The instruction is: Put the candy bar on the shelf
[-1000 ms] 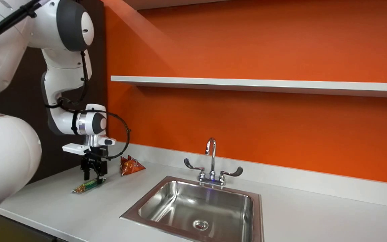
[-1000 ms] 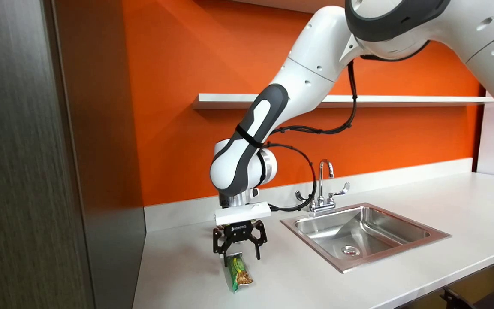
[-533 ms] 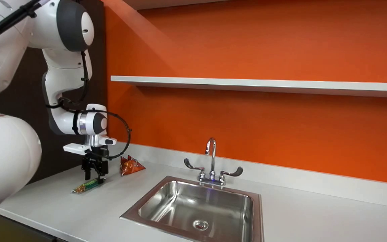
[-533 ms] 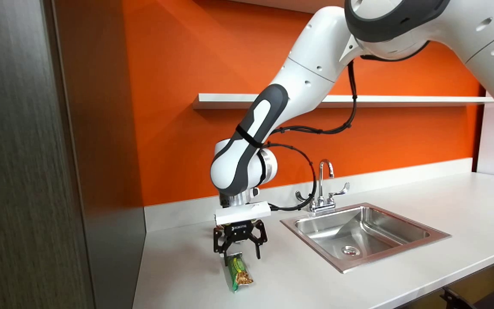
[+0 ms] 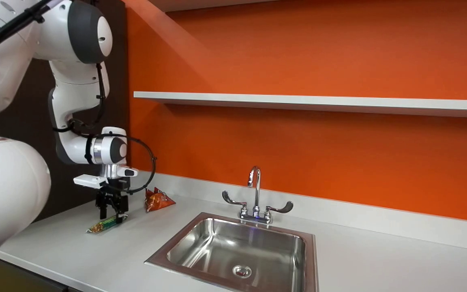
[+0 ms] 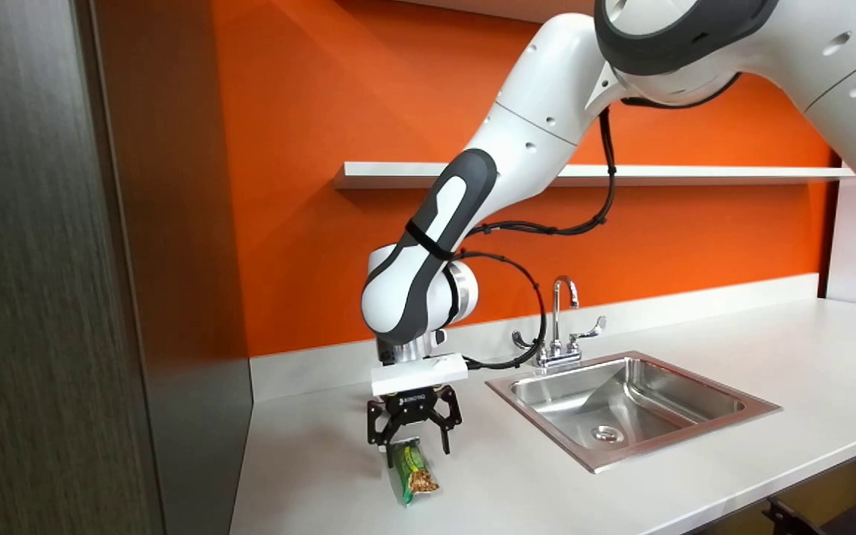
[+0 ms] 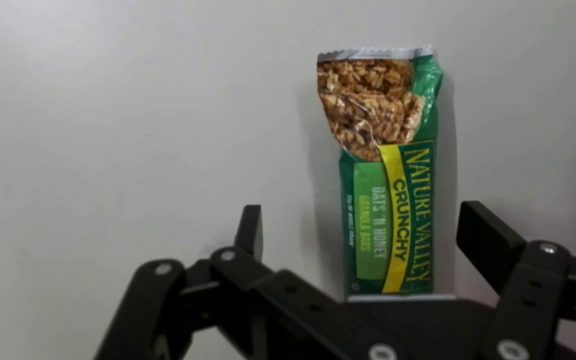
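One green-wrapped granola bar (image 5: pixel 103 225) is seen in an exterior view, lying flat at the left of the white tabletop (image 5: pixel 379 259). The gripper (image 5: pixel 111 219) is pointed downward over the bar's far end. An orange bag (image 5: pixel 158 200) is set farther back, to the right. A metal sink (image 5: pixel 181 237) with a faucet (image 5: pixel 256 210) is set into the middle, and a long white shelf (image 5: pixel 310 99) is mounted higher up on the orange wall (image 5: pixel 318 52).

In an exterior view the gripper's fingers (image 6: pixel 445 441) are shown spread apart at the bar's far end, the left one overlapping it; whether contact is made cannot be told there. Part of the shelf is hidden by the white arm (image 6: pixel 517 145), and a dark panel (image 6: pixel 41 267) is seen at the near left.

In the wrist view the bar is framed between the wide-set fingers, with tabletop visible on both sides of it; the finger at right is closer. "Nature Valley Crunchy" is printed along the bar.
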Robot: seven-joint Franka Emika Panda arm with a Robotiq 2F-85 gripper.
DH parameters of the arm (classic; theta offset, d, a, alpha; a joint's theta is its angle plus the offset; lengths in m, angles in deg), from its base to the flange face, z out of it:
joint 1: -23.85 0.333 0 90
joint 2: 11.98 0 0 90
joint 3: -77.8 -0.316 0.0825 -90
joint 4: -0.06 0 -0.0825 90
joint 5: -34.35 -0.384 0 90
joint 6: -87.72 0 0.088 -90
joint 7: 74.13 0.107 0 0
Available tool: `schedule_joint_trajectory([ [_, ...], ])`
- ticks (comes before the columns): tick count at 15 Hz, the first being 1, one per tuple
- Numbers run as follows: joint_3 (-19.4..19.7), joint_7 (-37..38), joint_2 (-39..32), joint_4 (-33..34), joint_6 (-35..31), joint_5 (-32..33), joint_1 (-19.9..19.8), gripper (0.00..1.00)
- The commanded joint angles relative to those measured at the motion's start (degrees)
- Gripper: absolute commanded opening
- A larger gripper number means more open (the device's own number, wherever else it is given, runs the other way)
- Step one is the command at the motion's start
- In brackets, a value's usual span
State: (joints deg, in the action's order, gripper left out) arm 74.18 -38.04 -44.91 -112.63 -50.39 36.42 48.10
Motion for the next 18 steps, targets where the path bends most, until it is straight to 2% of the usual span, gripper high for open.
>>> schedule_joint_trajectory([
  [1,0.4,1.3,-0.6,1.1,0.5,1.0,0.7,0.75],
  [2,0.4,1.2,-0.7,1.1,0.4,1.0,0.8,0.74],
  [9,0.3,1.2,-1.0,1.2,0.4,1.0,1.1,0.18],
  [18,0.9,1.8,-0.1,0.6,0.8,1.4,1.3,0.18],
])
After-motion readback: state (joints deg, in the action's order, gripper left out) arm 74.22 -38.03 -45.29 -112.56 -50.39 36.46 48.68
